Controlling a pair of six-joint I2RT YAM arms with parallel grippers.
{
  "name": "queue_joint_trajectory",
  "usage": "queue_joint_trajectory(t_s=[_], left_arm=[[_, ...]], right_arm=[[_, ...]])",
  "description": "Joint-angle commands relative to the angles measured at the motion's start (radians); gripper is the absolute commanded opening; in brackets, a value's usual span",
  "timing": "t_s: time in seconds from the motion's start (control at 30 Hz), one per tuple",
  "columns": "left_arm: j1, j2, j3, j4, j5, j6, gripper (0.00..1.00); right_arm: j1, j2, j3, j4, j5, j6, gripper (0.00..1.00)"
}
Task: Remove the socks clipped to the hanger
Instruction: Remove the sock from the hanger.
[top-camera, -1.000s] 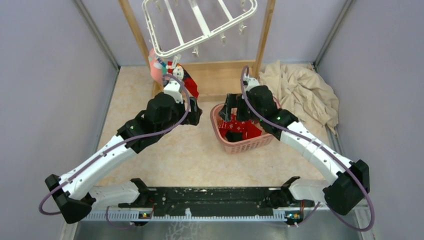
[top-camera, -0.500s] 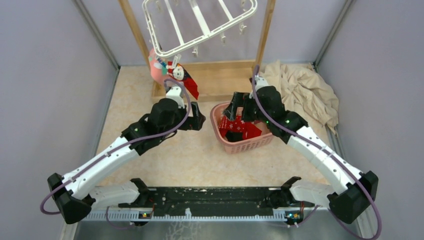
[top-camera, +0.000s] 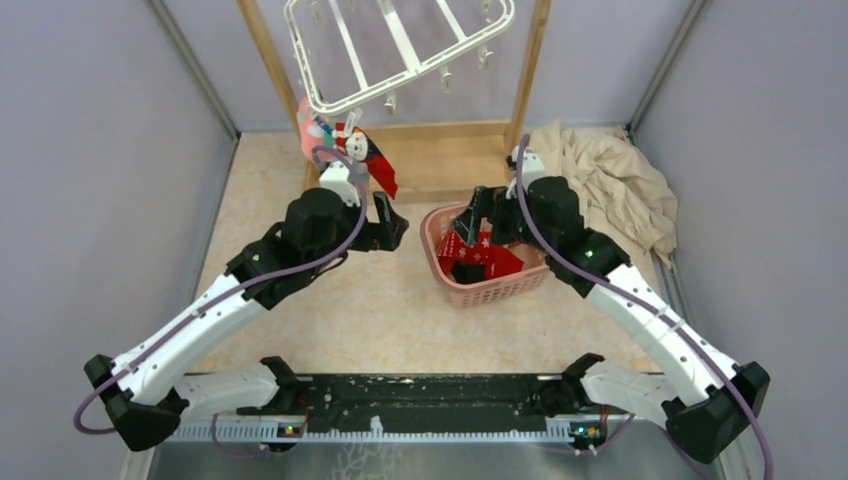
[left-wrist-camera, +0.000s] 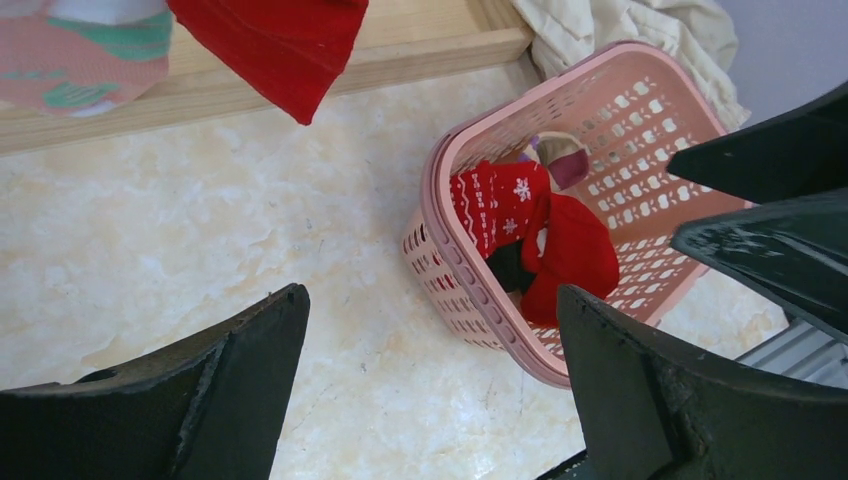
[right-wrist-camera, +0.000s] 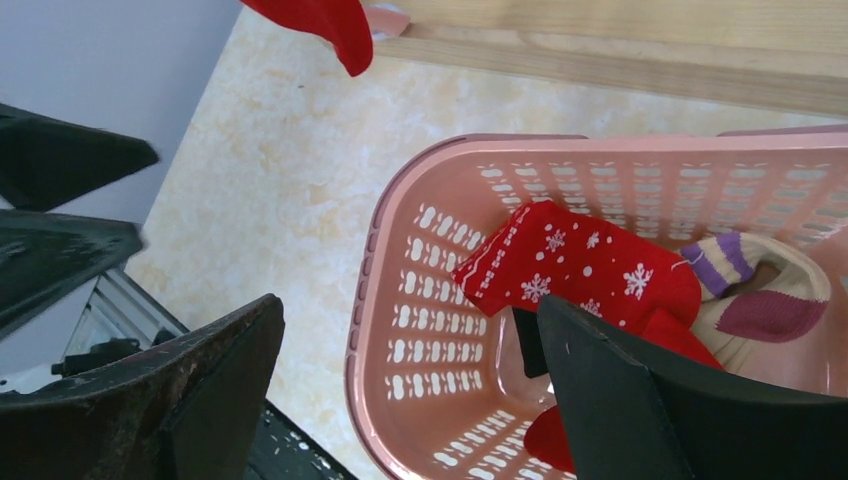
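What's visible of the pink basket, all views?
Pink plastic basket, rounded rectangle, lattice walls, solid rim. Upright on the marbled tabletop, just in front of the wooden frame base. Holds a red snowflake sock, a striped sock and something black. Right end effector hovers open over it.

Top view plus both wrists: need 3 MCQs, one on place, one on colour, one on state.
1. Where is the red snowflake sock?
A) clipped on the hanger
B) inside the pink basket
C) outside the basket, beside it

2. What colour is the hanger?
A) white
B) pink
C) black

3. What state is the left gripper in?
A) shut on a sock
B) shut on the basket rim
C) open, holding nothing

Answers:
1 B: the right wrist view shows it lying within the basket walls.
2 A: its bars read white in the top view.
3 C: the left wrist view shows the jaws spread with nothing between them.
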Motion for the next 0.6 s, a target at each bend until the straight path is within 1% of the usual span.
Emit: queue_joint_trajectory(t_s=[0.0,0.13,0.27,0.4,0.57], left_arm=[[0.004,-0.093,0.015,0.027,-0.034,0.001,0.99],[0.004,-0.126,0.037,-0.039,-0.054,-0.020,0.99],[0.004,-0.158,0.040,-0.086,-0.069,-0.012,0.99],[0.003,-0.177,0.032,-0.083,-0.105,0.030,0.99],[0.004,-0.142,0.062,-0.076,-0.121,0.088,0.99]], right_arm=[[-0.005,0.076,0.096,0.008,0.006,-0.021,0.98],[0.032,0.201,0.199,-0.014,0.022,-0.053,0.98],[0.090,0.261,0.276,0.006,0.074,-0.105,0.98],[0.110,0.331,0.358,0.005,0.095,-0.149,0.98],[0.112,0.385,0.378,0.067,0.138,-0.177,0.99]])
